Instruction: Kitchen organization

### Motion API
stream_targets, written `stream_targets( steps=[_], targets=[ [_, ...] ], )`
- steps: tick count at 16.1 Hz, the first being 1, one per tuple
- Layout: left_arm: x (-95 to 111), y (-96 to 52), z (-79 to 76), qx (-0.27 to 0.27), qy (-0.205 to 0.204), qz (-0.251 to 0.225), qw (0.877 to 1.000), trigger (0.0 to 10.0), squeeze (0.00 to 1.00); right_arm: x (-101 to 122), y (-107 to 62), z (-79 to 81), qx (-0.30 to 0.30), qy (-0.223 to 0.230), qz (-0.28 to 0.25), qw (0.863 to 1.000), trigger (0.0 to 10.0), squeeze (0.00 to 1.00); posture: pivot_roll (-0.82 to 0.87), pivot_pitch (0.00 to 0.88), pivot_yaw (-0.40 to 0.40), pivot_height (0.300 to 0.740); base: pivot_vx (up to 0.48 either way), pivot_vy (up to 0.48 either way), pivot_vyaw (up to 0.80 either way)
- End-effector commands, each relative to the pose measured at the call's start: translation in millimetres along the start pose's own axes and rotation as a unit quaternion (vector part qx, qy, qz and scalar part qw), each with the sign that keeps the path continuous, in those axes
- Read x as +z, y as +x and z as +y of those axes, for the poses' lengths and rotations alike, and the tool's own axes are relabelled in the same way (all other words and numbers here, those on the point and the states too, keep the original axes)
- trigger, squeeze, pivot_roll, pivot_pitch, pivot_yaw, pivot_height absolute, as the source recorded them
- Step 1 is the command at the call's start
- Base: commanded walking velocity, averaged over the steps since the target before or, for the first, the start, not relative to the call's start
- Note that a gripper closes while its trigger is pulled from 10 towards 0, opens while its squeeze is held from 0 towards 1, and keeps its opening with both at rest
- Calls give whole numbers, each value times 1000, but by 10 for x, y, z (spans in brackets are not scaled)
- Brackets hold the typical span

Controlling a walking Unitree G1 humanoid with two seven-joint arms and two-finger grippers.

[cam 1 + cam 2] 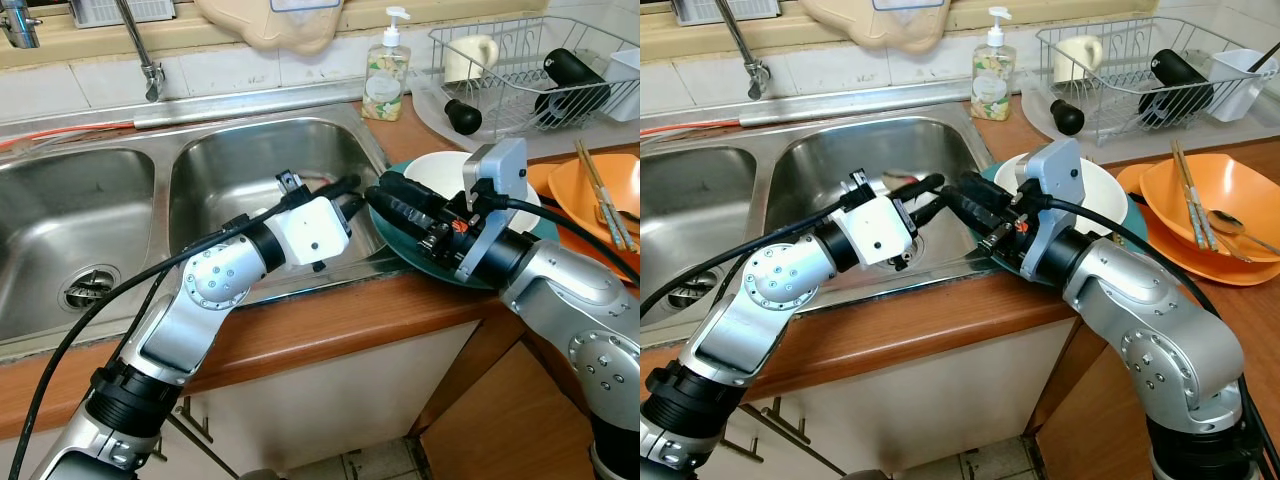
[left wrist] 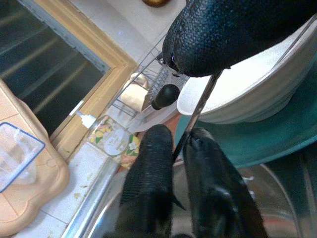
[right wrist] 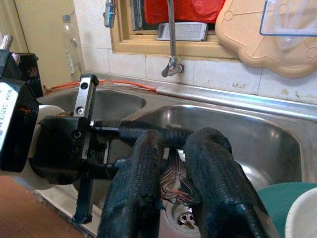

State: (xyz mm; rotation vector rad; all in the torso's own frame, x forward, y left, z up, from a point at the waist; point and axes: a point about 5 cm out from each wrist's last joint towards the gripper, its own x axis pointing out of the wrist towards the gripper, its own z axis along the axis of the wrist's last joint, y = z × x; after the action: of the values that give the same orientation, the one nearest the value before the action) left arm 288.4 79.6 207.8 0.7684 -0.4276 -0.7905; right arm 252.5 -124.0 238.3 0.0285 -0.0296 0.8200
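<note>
- Black fingers of your left hand (image 1: pixel 345 195) pinch a thin rod (image 2: pixel 198 106) narrowly over the sink (image 1: pixel 230 165).
- Your right hand (image 1: pixel 385 195) meets it at the sink's right edge, probably for a handover; its grip I cannot tell.

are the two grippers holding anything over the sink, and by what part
A thin dark rod-like utensil is pinched between the left gripper fingers at one end. The right gripper meets its other end; what it is cannot be told.

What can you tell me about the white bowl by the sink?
The white bowl looks like glazed ceramic, round, upright and seemingly empty. It sits on a teal plate on the wooden counter, just right of the sink. The right arm's grey bracket hides its front. The right claw reaches past its rim towards the left claw.
</note>
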Motion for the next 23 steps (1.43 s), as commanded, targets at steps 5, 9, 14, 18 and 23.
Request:
stream_targets(
  steps=[5,9,14,18,23],
  targets=[
    [-64,0,-48,-19,44,18,999,0,0,34,13,51,10,-9,-2,1000,78,0,-26,0,53,740,0,0,0],
    [-98,-16,-26,-13,51,26,998,0,0,15,47,69,13,-13,3,1000,10000,1000,-22,0,49,740,0,0,0],
    [-441,-92,96,-24,68,116,991,0,0,-39,-23,64,3,-46,27,999,10000,0,-31,0,61,740,0,0,0],
    [-846,-42,296,-42,77,218,972,0,0,-108,-54,143,19,-61,55,996,10000,0,-44,0,75,740,0,0,0],
    [-1188,-58,325,-92,49,318,942,10000,0,-152,-53,186,28,-67,71,995,10000,0,-44,0,68,740,0,0,0]
  ],
)
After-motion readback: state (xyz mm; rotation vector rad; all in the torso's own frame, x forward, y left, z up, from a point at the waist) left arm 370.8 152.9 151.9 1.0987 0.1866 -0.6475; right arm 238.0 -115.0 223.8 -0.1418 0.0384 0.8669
